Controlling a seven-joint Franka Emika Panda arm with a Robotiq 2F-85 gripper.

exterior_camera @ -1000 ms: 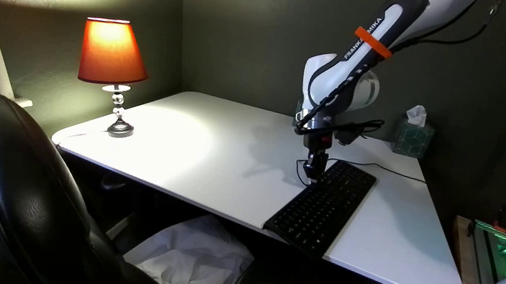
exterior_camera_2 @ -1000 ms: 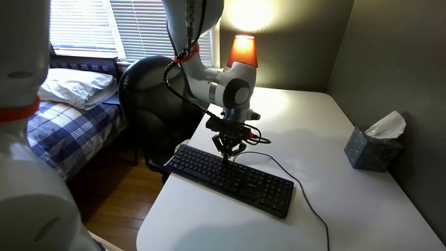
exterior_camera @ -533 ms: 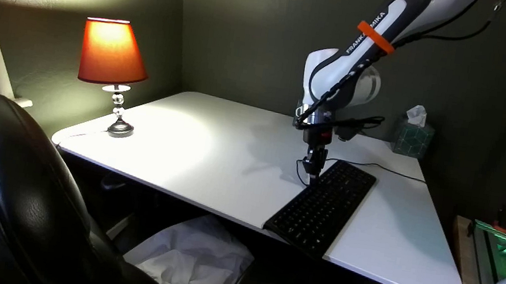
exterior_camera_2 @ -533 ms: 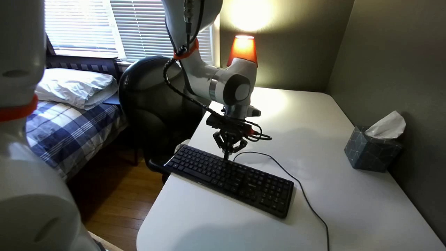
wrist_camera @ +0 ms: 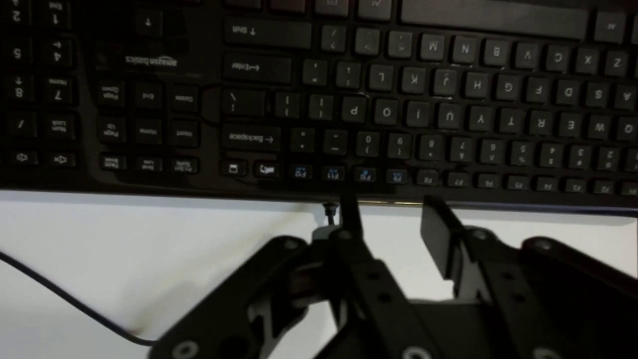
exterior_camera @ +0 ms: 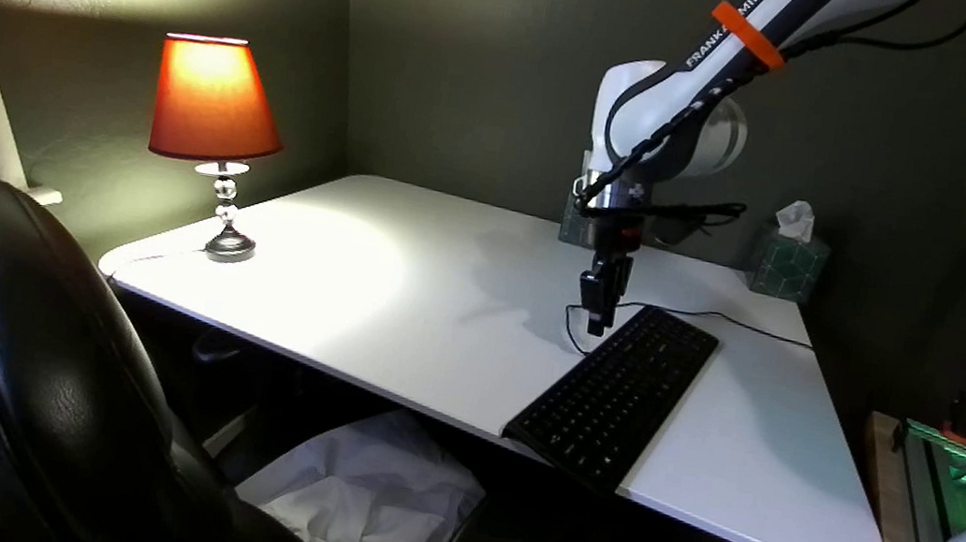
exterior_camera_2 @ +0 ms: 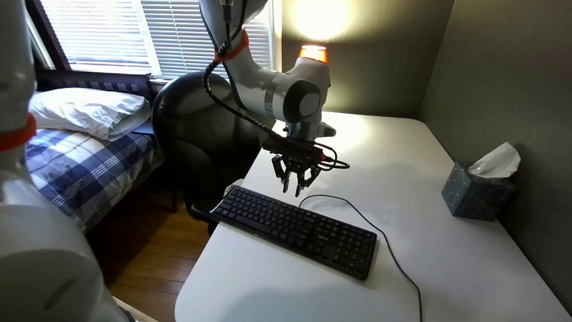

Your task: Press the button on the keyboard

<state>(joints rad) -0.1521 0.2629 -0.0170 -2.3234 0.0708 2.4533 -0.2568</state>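
- black keyboard: below the fingers, apart from them, and toward the tabletop's robot-side short edge, function row nearest.
- long axis running inward from the long edge by the chair.
- fingers partly spread, nothing between them.
- slim rectangle, dark keys, pale lettering, blue marks on some.

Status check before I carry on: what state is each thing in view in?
Gripper: open, holding nothing, hanging above the table.
Keyboard: lying flat, keys up, not touched by the gripper.
Cable: attached to the keyboard, lying slack.
Lamp: lit, upright.
Tissue box: open, tissue poking out.
Blinds: lowered, light coming through.
Chair: upright beside the table.
Pillow: lying on the bed.
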